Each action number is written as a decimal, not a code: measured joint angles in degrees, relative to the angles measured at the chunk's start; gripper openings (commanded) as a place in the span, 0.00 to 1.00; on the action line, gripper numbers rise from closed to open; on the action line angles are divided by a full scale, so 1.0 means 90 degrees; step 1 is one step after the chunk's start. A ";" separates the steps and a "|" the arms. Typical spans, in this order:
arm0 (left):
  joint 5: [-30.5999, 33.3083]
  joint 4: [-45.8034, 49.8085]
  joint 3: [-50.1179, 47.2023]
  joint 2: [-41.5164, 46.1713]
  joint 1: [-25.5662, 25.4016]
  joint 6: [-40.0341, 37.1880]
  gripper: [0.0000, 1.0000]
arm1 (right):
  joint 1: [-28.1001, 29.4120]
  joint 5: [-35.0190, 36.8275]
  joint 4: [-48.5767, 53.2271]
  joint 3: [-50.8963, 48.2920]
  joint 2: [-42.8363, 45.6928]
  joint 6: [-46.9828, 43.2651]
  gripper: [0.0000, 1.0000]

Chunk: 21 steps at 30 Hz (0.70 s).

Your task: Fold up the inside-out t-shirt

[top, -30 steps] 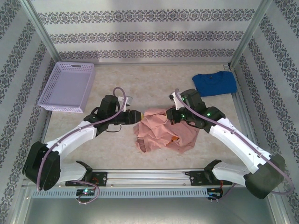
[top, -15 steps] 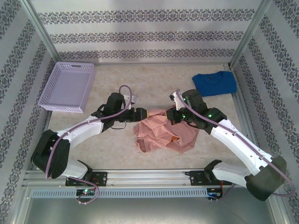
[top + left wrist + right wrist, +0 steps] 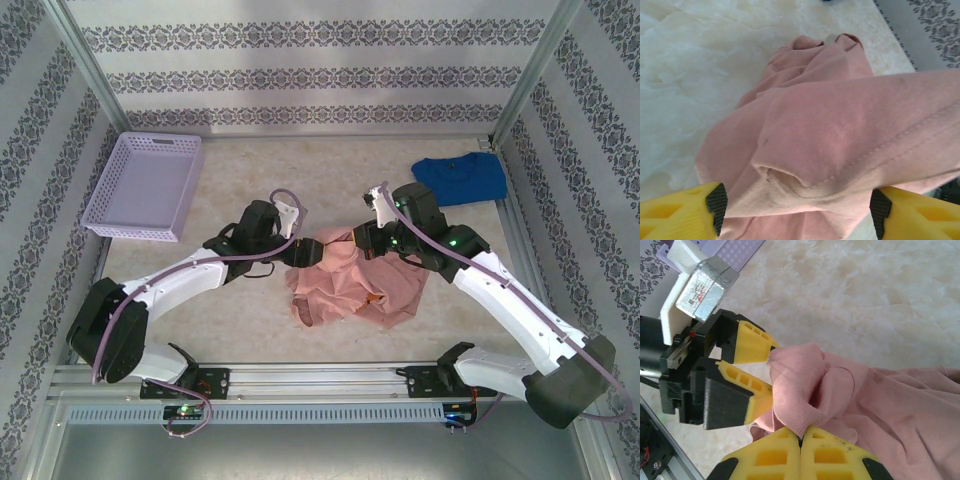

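Basket (image 3: 145, 185) far left on table (image 3: 310, 170), well apart from the work; ignore.

Left gripper (image 3: 797, 207): jaws spread wide, one pad on each side of a hemmed fold of shirt (image 3: 345, 285). Cloth lies between them, not nipped.

Shirt: crumpled pink heap at mid-table, just ahead of both arms, its upper-left edge lifted off the surface.

Right gripper (image 3: 801, 452): fingers pressed together, pinching a bunched bit of that same edge, tips close to the left's.

Blue tee (image 3: 460, 178) far right at the back, apart from the heap.

Judgement: step in hand looks like a second grasp on the lifted edge, so the heap can be drawn open and flattened before any fold.

To do it well:
- Close left on a single layer near the stitched hem, not the whole roll; a thick bite would likely drag hidden layers along.
- Take hold beside the right's pinch, not on it, so the fingers don't clash.
- Right should hold firm until left's bite is sure; thin cotton slips.
- Then part the two sideways, low over the table, to spread the cloth.
- Which part of the garment this hem belongs to: cannot tell.
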<state>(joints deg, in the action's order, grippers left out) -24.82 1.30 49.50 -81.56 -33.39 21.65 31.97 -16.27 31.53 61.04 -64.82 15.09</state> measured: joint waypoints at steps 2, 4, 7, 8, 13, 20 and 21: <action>0.0129 0.0007 0.0000 -0.0080 0.0000 -0.0073 0.73 | 0.0000 -0.0022 0.0000 0.0000 -0.0012 0.0002 0.00; 0.0231 0.0007 0.0005 -0.0197 0.0000 -0.0121 0.73 | 0.0000 -0.0049 0.0002 0.0000 -0.0019 0.0002 0.00; 0.0308 0.0049 0.0056 -0.0357 0.0000 -0.0189 0.72 | 0.0000 -0.0092 0.0000 0.0000 -0.0022 0.0005 0.00; 0.0318 0.0051 0.0090 -0.0403 0.0000 -0.0199 0.70 | 0.0000 -0.0107 -0.0002 0.0000 -0.0022 0.0005 0.00; 0.0325 0.0041 0.0362 -0.0571 0.0000 -0.0214 0.61 | 0.0000 -0.0134 -0.0002 0.0000 -0.0022 0.0019 0.00; 0.0520 0.0000 0.0539 -0.0646 0.0000 -0.0243 0.41 | 0.0000 -0.0138 -0.0005 0.0000 -0.0024 0.0022 0.00; 0.0605 0.0002 0.0588 -0.0678 0.0000 -0.0265 0.38 | 0.0000 -0.0138 -0.0005 0.0000 -0.0024 0.0022 0.00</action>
<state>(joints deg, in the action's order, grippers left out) -19.38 1.32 54.78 -87.66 -33.39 19.27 31.97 -17.52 31.48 61.04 -65.04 15.29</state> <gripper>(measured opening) 0.421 0.065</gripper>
